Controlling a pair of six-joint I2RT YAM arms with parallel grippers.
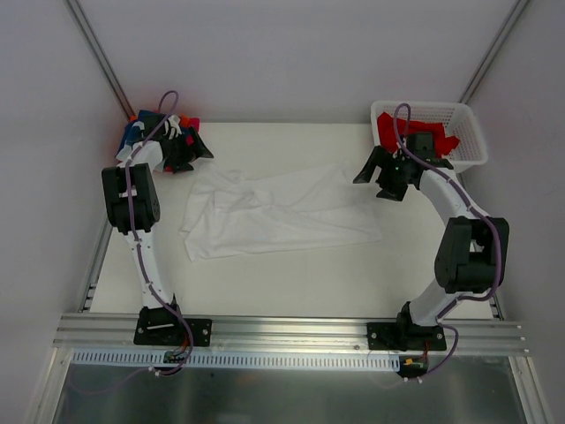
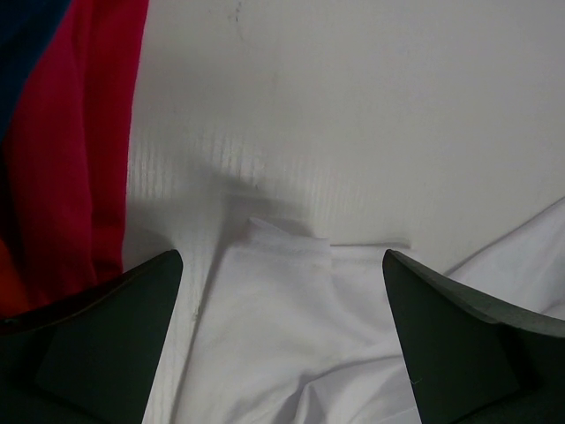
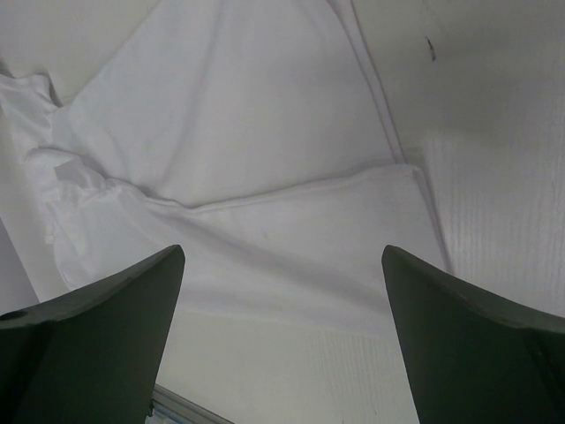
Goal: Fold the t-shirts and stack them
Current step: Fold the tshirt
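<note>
Top external, plain white t-shirt (image 1: pixel 281 214), rumpled

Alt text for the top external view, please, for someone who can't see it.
A crumpled white t-shirt lies spread on the table, with the left end effector and right end effector, both open, poised near its far corners. A folded stack of shirts sits far left; a white basket holding red shirts sits far right.

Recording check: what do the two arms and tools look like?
The left arm and right arm match: white links, black joint housings, a purple cable along each, black base plates. The left tool and right tool have dark, wedge-shaped fingers.
</note>
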